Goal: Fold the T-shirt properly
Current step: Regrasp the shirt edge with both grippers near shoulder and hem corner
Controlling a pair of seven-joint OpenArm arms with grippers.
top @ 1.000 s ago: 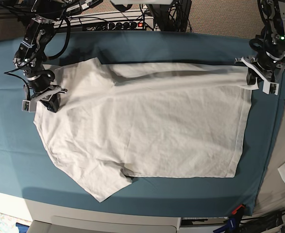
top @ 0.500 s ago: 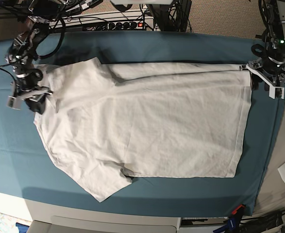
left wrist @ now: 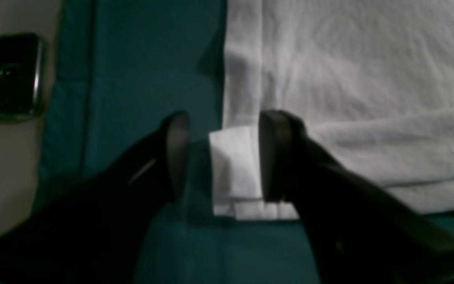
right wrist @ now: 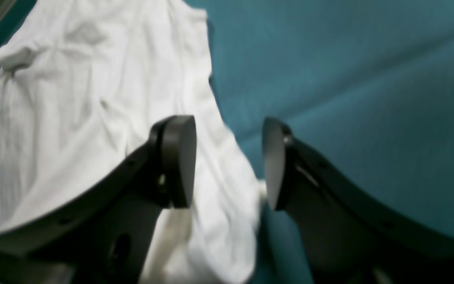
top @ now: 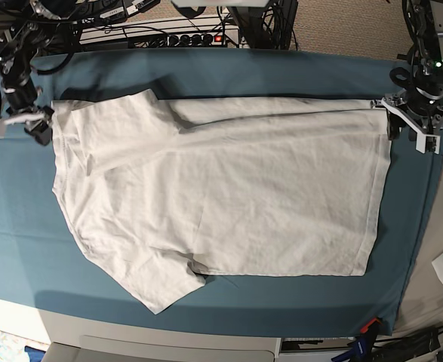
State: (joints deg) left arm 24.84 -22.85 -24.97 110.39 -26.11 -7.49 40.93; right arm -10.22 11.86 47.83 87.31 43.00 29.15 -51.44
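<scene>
White cotton T-shirt (top: 221,211) lies flat mid-table (top: 206,72), hem toward 3 o'clock. Left gripper (left wrist: 223,157) fingers apart, straddling folded hem corner, gripping nothing. Right gripper (right wrist: 229,161) fingers apart, empty, over shoulder edge at 9 o'clock, likely lining up fold.

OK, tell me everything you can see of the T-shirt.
The T-shirt is plain white, wrinkled cotton by the look of it, with no print. It lies spread flat on the teal table cover, with one short sleeve pointing toward the table's near edge and a long fold along its far side. The hem, toward the left gripper, shows a stitched border and a small folded-over corner that lies between that gripper's open fingers. The right gripper hovers open over the opposite edge. Neither grips the cloth.
</scene>
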